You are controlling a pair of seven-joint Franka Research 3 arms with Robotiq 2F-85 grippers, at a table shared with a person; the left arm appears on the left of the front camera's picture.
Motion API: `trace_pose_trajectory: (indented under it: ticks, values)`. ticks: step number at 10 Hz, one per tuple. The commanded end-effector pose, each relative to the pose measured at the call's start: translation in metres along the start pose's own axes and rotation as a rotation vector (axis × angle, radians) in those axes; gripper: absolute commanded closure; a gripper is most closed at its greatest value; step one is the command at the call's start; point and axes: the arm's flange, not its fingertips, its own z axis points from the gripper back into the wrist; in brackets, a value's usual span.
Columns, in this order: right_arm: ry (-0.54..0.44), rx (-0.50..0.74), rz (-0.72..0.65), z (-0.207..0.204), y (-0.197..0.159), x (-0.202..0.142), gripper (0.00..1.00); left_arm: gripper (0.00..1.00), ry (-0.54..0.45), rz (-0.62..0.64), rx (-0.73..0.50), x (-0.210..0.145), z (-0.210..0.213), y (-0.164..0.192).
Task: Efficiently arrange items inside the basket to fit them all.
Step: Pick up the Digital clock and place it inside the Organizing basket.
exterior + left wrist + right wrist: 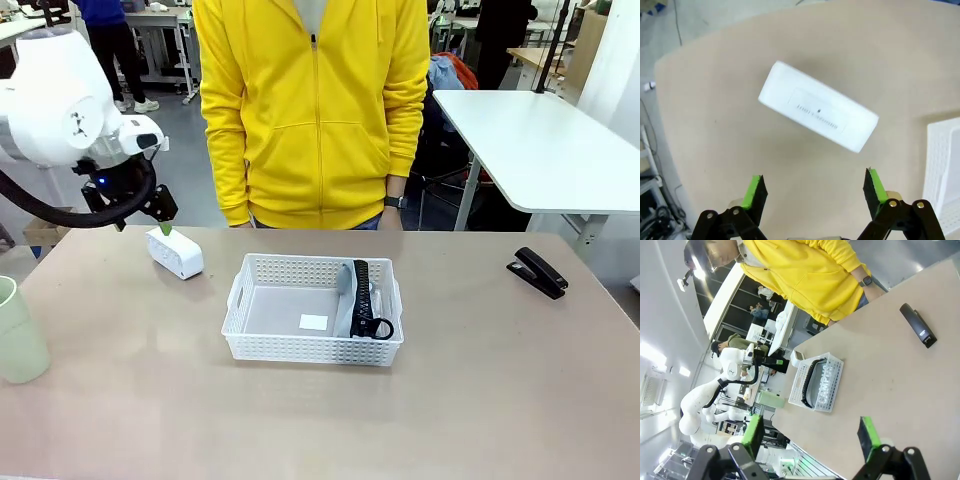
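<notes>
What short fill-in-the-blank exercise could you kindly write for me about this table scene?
The grey pouch lies ____ the basket.
The left claw hangs ____ above the white box.
The black stapler lies on the table at the robot's ____ side.
The cup at the table's left edge is pale ____.
Missing words: inside; open; right; green.

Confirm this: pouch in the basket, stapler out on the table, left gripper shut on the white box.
Wrong on the grip: the left gripper is open, hovering over the white box, as the left wrist view shows. The rest stands.
</notes>
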Motion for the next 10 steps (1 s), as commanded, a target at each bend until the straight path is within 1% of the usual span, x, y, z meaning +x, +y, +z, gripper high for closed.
trace_pose_trajectory:
  ticks: [1, 2, 3, 10]
  values:
    - [-0.017, 0.017, 0.028, 0.0005, 0.0006, 0.0040, 0.00, 0.00, -0.065, -0.003, 0.018, -0.0007, -0.0036, -0.0125]
    - [-0.017, 0.017, 0.028, 0.0005, 0.0006, 0.0040, 0.00, 0.00, -0.011, 0.017, -0.040, -0.0010, -0.0041, -0.0130]
    - [-0.017, 0.017, 0.028, 0.0005, 0.0006, 0.0040, 0.00, 0.00, -0.028, -0.010, -0.001, 0.0030, -0.0019, -0.0080]
    - [-0.017, 0.017, 0.028, 0.0005, 0.0006, 0.0040, 0.00, 0.00, -0.028, -0.010, -0.001, 0.0030, -0.0019, -0.0080]
